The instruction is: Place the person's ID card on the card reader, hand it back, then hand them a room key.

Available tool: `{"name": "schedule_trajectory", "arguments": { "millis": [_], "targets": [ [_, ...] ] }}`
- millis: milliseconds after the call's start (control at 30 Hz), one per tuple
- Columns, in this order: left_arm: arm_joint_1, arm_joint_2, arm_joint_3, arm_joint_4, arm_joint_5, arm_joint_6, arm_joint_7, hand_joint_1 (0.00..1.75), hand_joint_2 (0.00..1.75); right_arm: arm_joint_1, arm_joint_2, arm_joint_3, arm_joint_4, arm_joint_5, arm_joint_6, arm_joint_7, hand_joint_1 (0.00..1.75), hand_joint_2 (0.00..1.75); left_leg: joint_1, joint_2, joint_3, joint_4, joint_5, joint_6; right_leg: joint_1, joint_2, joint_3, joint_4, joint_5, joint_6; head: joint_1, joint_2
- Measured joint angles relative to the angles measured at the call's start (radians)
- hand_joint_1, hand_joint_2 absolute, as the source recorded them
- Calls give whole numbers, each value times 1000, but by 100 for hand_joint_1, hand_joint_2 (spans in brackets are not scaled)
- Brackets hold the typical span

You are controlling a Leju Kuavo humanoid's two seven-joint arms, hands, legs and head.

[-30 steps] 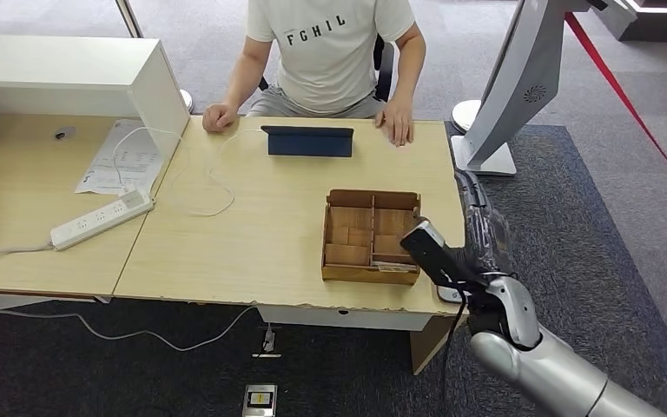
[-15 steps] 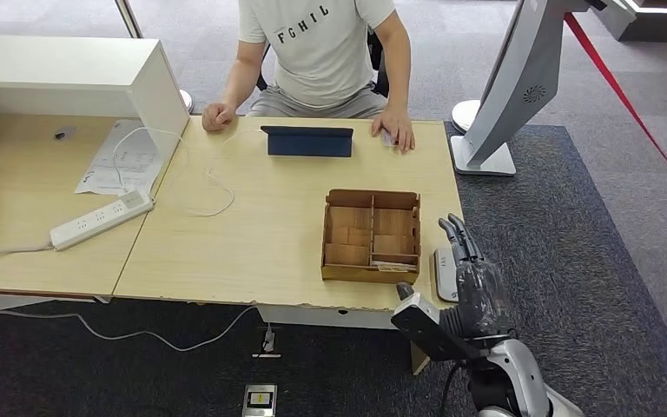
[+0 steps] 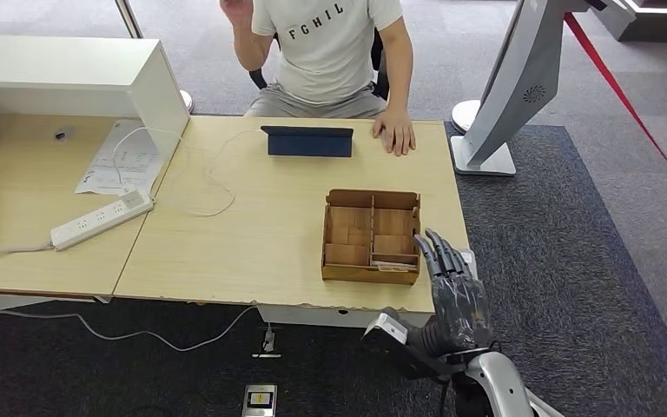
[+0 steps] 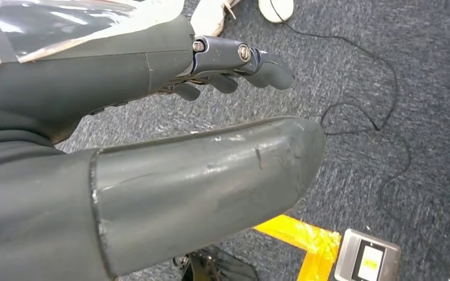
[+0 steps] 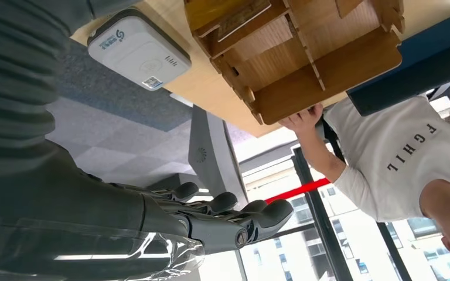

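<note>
Fingers spread and empty, right hand point(image 3: 453, 291) hovers by the desk's right edge near the white card reader point(image 5: 139, 52); a thin, stiff, slippery card wants an edge pinch.

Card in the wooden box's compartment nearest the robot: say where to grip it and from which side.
Pinch the card by its upper edge, coming straight down from above with the right hand, which is open beside the wooden box. The card appears to lean inside a narrow compartment with dividers all round, so probably only its top edge is reachable.
</note>
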Motion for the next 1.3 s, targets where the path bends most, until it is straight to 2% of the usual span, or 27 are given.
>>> {"name": "schedule_trajectory", "arguments": {
  "millis": [300,633,967,1300],
  "targets": [
    [0,0,0,0,-11,-29,-4,0,0,-24,18,-3,40,3,63,16,0,175,0,0,0,0,0,0,0,0,0,0,0,0,0,0],
    [-1,4,0,0,-25,-42,6,0,0,-79,51,13,142,-57,100,6,0,175,0,0,0,0,0,0,0,0,0,0,0,0,0,0],
    [-2,6,0,0,-34,-38,13,0,0,-164,93,53,266,-100,114,-11,0,175,0,0,0,0,0,0,0,0,0,0,0,0,0,0],
    [-2,10,0,0,-38,-41,14,0,0,-207,127,95,351,-123,113,-28,0,175,0,0,0,0,0,0,0,0,0,0,0,0,0,0]
  ]
}}
